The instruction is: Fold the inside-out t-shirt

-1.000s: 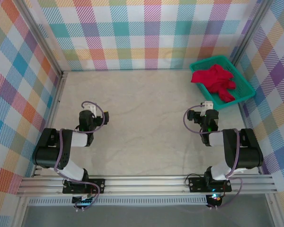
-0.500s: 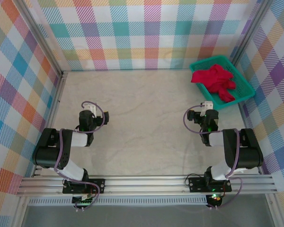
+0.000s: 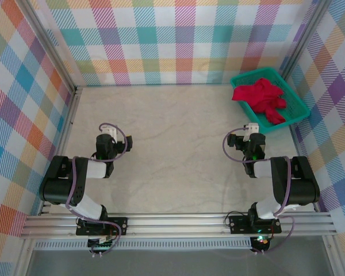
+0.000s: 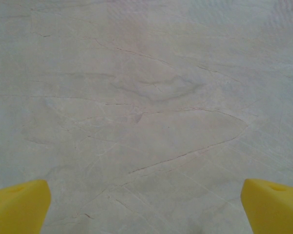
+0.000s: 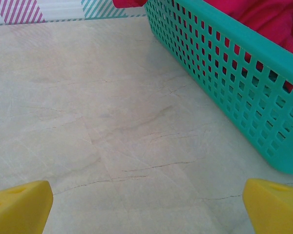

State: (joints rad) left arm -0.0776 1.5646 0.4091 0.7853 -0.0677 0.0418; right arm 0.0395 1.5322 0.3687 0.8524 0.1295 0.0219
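The inside-out t-shirt point(image 3: 261, 98) lies crumpled in a red heap inside the teal mesh basket point(image 3: 295, 99) at the back right corner of the table. The right wrist view has the basket's wall point(image 5: 219, 63) close ahead on the right, with red cloth point(image 5: 266, 17) over its rim. My right gripper point(image 3: 251, 135) hovers low over the table just in front of the basket, open, with bare table between its yellow fingertips point(image 5: 19, 207). My left gripper point(image 3: 110, 138) rests at the left side, far from the shirt, open too, its yellow fingertips point(image 4: 17, 207) wide apart over bare table.
The pale marble-patterned table point(image 3: 172, 144) is walled by checked panels point(image 3: 161, 40) at the back and on both sides. An aluminium rail point(image 3: 178, 223) carrying both arm bases runs along the near edge.
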